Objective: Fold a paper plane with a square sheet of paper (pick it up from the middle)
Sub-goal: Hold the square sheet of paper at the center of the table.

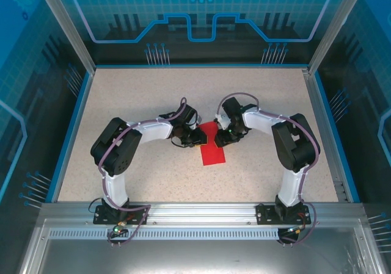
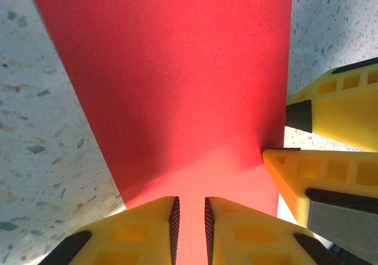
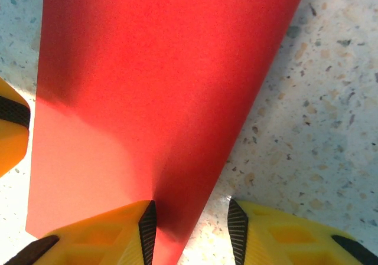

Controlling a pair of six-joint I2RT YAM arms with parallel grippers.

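Note:
The square sheet of paper [image 1: 213, 151] lies on the table's middle as a narrow bright red strip, long side running front to back. Both grippers are down around the middle of its length, facing each other. My left gripper [image 1: 199, 138] sits at the left side; in the left wrist view its jaws [image 2: 189, 223] stand a narrow gap apart over the red paper [image 2: 177, 88], gripping nothing. My right gripper [image 1: 222, 137] is at the right side; its jaws [image 3: 192, 229] stand wider, straddling the paper's [image 3: 147, 88] right edge, one pad on the paper and the other over bare table.
The speckled tabletop [image 1: 140, 97] has a blue raised rim [image 1: 72, 127] and dark, blue-patterned walls around it. The two grippers are very close: the right gripper's yellow fingers [image 2: 331, 111] almost touch the left one at the paper's edge.

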